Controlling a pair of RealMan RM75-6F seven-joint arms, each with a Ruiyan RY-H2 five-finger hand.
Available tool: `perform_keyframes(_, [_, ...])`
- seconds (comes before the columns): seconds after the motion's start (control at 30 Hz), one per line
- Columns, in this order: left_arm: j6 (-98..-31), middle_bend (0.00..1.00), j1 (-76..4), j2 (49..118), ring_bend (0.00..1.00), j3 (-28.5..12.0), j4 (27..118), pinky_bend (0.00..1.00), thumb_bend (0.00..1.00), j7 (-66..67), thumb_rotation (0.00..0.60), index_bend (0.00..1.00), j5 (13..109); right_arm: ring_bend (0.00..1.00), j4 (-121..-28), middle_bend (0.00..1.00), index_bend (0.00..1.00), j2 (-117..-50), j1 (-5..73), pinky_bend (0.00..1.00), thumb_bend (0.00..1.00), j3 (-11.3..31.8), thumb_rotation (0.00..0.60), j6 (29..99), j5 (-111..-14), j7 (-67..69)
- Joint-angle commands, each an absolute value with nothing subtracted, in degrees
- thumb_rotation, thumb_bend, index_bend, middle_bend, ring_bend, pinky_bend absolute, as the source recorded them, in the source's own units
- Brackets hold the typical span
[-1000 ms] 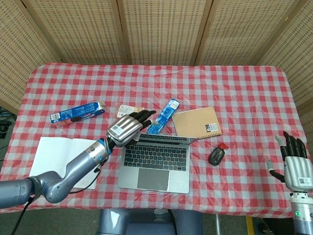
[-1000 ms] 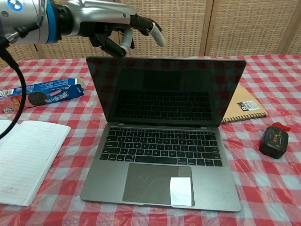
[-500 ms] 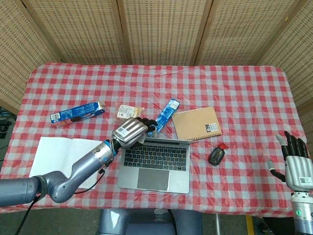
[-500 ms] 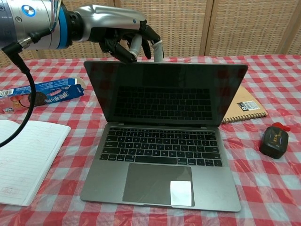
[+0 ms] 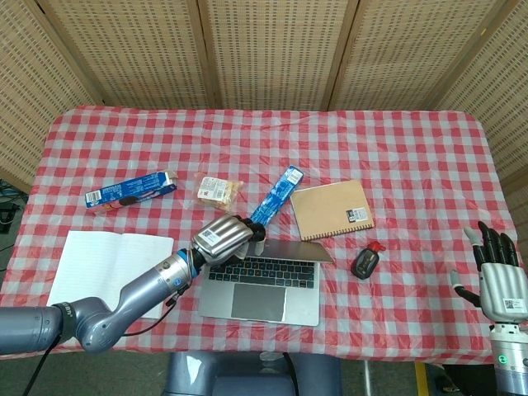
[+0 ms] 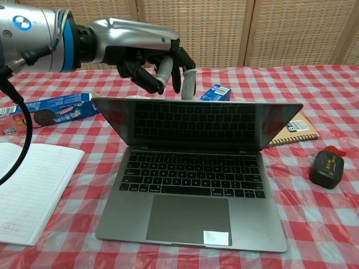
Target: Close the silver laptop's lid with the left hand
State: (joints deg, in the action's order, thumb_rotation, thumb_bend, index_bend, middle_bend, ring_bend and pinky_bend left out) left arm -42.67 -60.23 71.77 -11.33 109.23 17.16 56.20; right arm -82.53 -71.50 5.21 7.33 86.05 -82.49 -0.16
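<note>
On the checkered counter (image 5: 396, 148) my left hand (image 6: 160, 59) pressed, grasping nothing, the silver laptop's lid (image 6: 196, 122); it stood half-closed, I judged.

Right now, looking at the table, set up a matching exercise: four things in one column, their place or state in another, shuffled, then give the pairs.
Things:
1. silver laptop
2. left hand
3. brown notebook
4. right hand

Places or states:
A. at the table's right edge, fingers spread, holding nothing
B. lid partly lowered
C. fingers on the lid's top edge
D. lying closed behind the laptop's right corner

Pairs: 1-B, 2-C, 3-D, 4-A
</note>
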Motion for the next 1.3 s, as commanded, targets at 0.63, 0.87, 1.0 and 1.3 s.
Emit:
perform_keyframes(0.63, [-42.7, 0.33, -58.0, 75.4, 0.33, -3.5, 108.4, 0.39, 1.00, 17.5, 0.600, 0.53, 59.9, 0.00, -83.4, 0.00, 0.02, -71.1, 5.0, 0.00, 0.60, 7.2, 0.600, 86.5, -82.7, -0.5])
perform_keyframes(0.87, [-42.4, 0.33, -57.4, 76.8, 0.33, -2.0, 108.5, 0.39, 1.00, 17.6, 0.600, 0.53, 61.5, 0.00, -83.5, 0.00, 0.02, -71.1, 5.0, 0.00, 0.60, 7.3, 0.600, 86.4, -82.5, -0.5])
perform_keyframes(1.0, [-42.4, 0.33, -57.3, 77.9, 0.33, -0.9, 108.2, 0.39, 1.00, 18.4, 0.600, 0.53, 62.2, 0.00, -83.5, 0.00, 0.02, -70.9, 4.9, 0.00, 0.60, 7.3, 0.600, 86.5, -82.5, -0.1])
perform_keyframes(1.3, [-42.8, 0.33, -57.1, 82.0, 0.33, 1.7, 106.0, 0.39, 1.00, 22.4, 0.600, 0.53, 60.6, 0.00, -83.8, 0.00, 0.02, -70.6, 4.7, 0.00, 0.60, 7.6, 0.600, 86.9, -82.2, 0.2])
